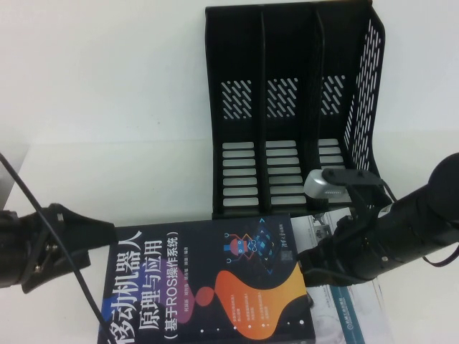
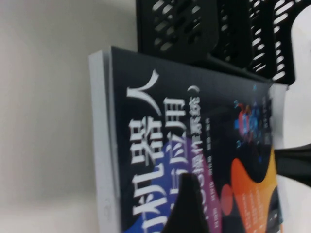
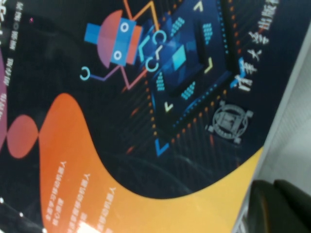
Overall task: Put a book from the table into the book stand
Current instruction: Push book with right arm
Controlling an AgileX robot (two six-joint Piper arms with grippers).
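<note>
White tabletop runs under everything; the table [image 1: 107, 107] is bare on my left and behind.

My left gripper [image 1: 90, 247] sits at the book's left edge, near its far corner. In the left wrist view a dark finger [image 2: 187, 208] lies over the cover, but the gripper is open above the book [image 1: 208, 287], not pinching it.

Between my two grippers the book lies cover up, its far edge just in front of the book stand [image 1: 287, 107]. Under its right side a white-covered book [image 1: 351, 308] shows.

My right gripper [image 1: 315, 258] is against the book's right edge. Its fingers are closed; the right wrist view shows only one dark tip [image 3: 279, 206] beside the page block.

I judge this as the grasp step: book not yet held from both sides, not yet lifted. Next I must raise it, tip it upright, and line its spine with one of the empty slots beyond my grippers without the book slipping.
</note>
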